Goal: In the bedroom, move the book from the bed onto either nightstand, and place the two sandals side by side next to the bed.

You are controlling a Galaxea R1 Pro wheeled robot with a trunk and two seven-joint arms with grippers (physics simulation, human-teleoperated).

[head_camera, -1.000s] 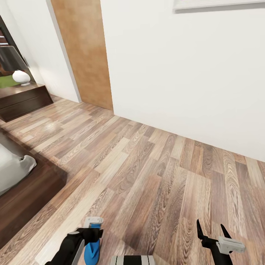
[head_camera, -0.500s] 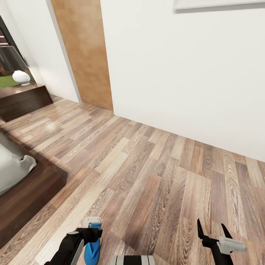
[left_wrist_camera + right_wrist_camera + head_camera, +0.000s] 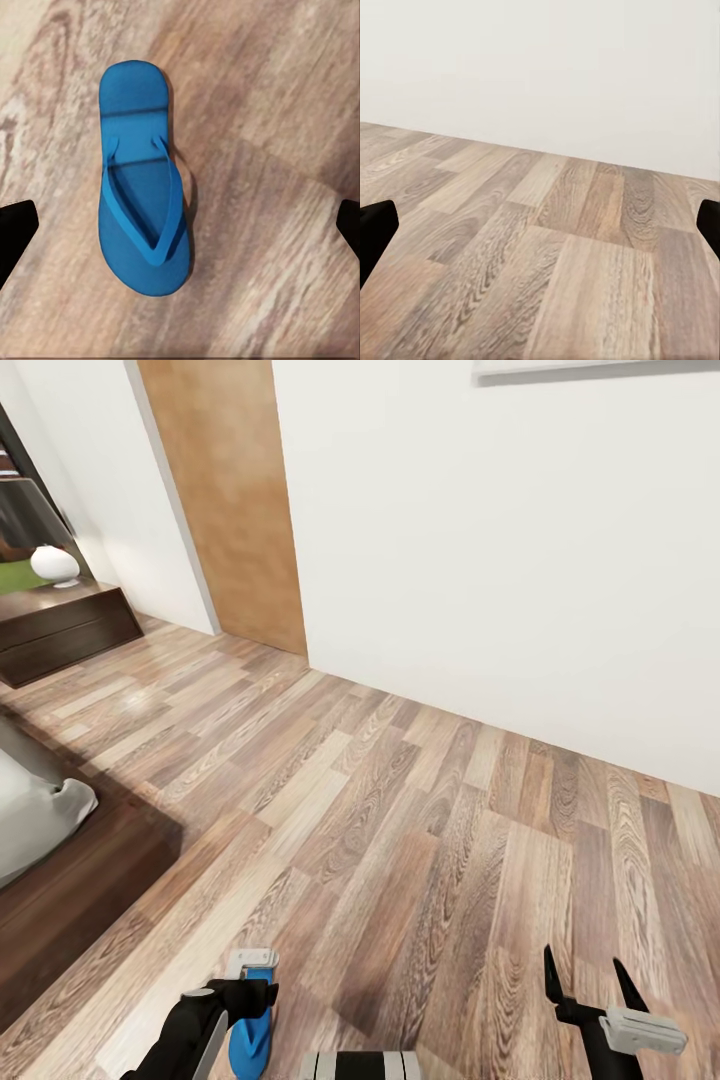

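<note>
On the floor (image 3: 420,830) near the bed (image 3: 60,860): one sandal (image 3: 141,217), lying flat.
The left gripper (image 3: 180,225) hangs above it, jaws wide and apart from it, probably to grasp it; the right gripper (image 3: 590,982) idles, jaws wide.

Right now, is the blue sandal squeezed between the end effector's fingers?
No, in the left wrist view the sandal lies flat on the floor, with the left end effector's fingers spread wide apart from it.
</note>
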